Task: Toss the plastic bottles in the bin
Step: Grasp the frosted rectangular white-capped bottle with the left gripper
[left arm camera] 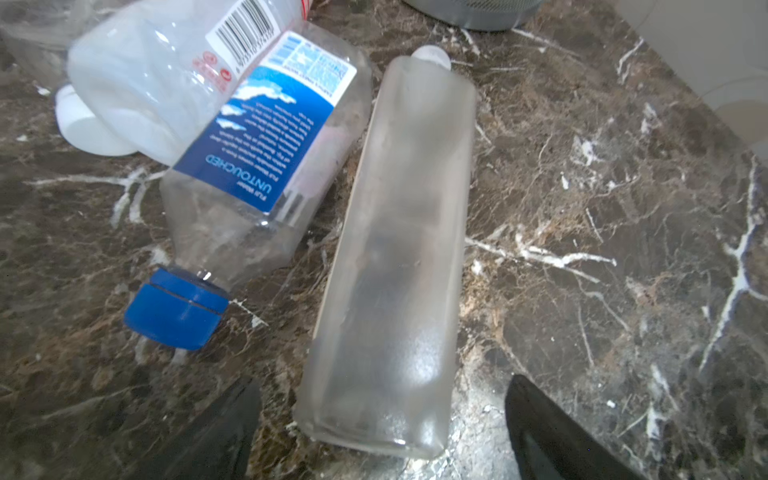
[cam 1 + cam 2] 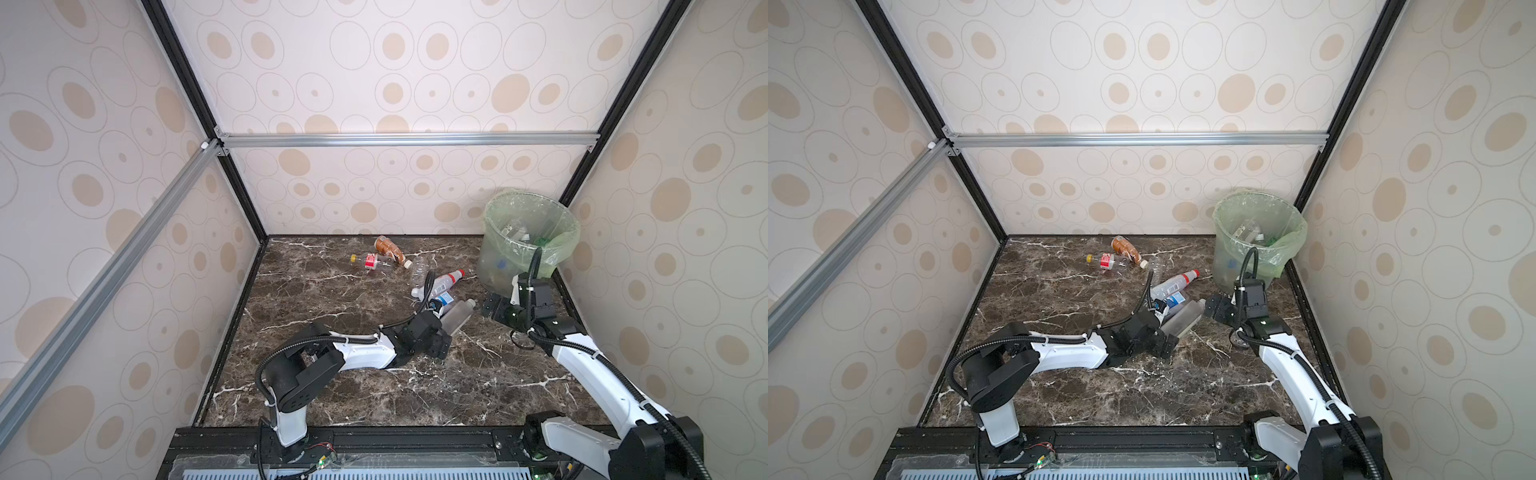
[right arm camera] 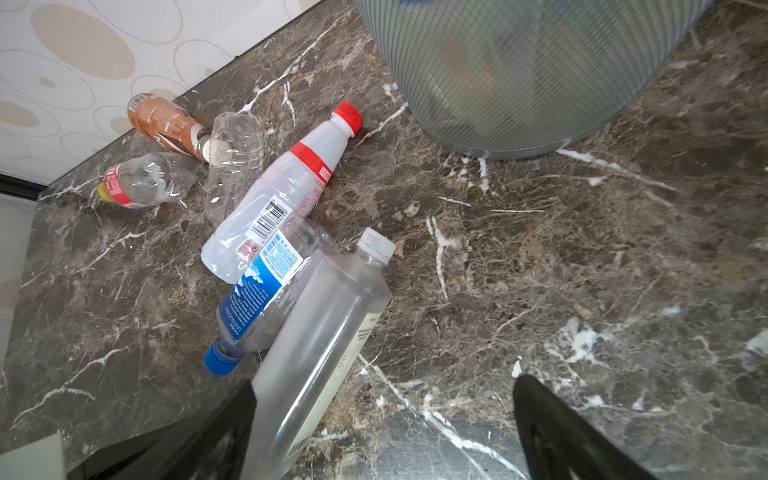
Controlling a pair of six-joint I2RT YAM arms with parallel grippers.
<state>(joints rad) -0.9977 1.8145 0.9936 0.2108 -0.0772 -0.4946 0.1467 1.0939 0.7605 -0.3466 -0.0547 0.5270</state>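
A frosted square bottle [image 1: 399, 249] with a white cap lies on the marble floor [image 2: 332, 374]. My left gripper [image 1: 382, 380] is open around its base, with a gap on each side. A blue-labelled bottle [image 1: 257, 166] leans against it, and a red-capped bottle [image 3: 291, 183] lies on top of that one. In both top views the left gripper [image 2: 445, 330] sits low at the frosted bottle [image 2: 457, 318]. My right gripper [image 3: 386, 382] hangs open and empty above the floor, close to the bin [image 2: 494, 266]. The bin holds several bottles.
A crushed clear bottle [image 3: 232, 166], a brown bottle [image 3: 162, 120] and a red-labelled bottle with a yellow cap [image 3: 145, 180] lie near the back wall. Wallpapered walls close in the floor on three sides. The bin [image 2: 1229, 257] stands in the back right corner.
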